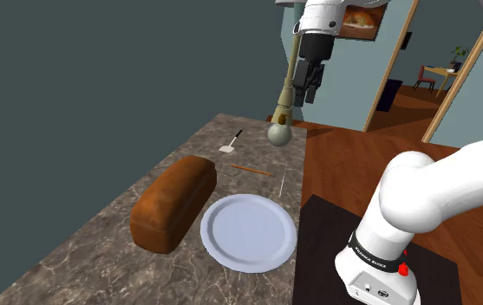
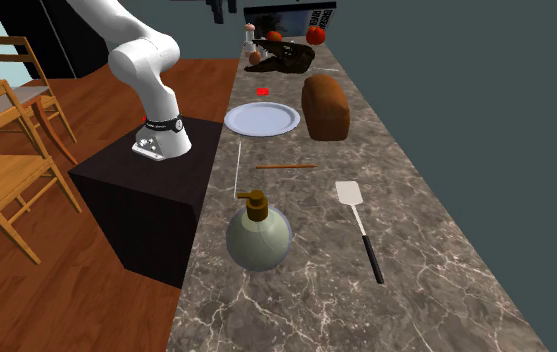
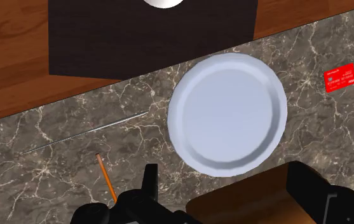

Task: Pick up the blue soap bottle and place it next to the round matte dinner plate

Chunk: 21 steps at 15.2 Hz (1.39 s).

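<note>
Two black jaws hang released, gripping nothing, high over the round pale plate (image 3: 227, 114) and brown bread loaf (image 1: 174, 204). We note the round grey-green soap bottle (image 2: 259, 237) upright on the marble surface (image 2: 436, 270), near a white spatula (image 2: 349, 193), well apart from the plate.

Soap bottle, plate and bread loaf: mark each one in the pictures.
Soap bottle (image 2: 259, 238), second exterior view, on its round grey-green body.
Plate (image 1: 248, 232), shoulder view, on its bare middle.
Bread loaf (image 1: 174, 202), shoulder view, on its brown top crust.
</note>
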### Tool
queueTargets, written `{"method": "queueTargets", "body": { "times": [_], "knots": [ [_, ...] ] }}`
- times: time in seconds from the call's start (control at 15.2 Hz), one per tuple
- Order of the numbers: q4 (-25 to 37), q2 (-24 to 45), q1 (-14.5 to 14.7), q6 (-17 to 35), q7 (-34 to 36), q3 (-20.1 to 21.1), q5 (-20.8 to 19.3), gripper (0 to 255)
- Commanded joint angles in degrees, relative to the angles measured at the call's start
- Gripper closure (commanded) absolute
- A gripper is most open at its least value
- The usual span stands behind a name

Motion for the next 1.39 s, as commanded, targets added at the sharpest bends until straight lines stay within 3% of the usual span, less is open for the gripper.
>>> {"method": "queueTargets", "body": {
  "times": [0.0,0.73,1.32],
  "knots": [
    [0.0,0.0,0.0,0.0,0.0,0.0,0.0,0],
    [-0.2,12.2,-3.4,14.1,-9.8,-9.6,-6.2,0],
    [5.6,26.6,-5.0,24.3,-18.0,-17.4,-6.4,0]
  ]
}}
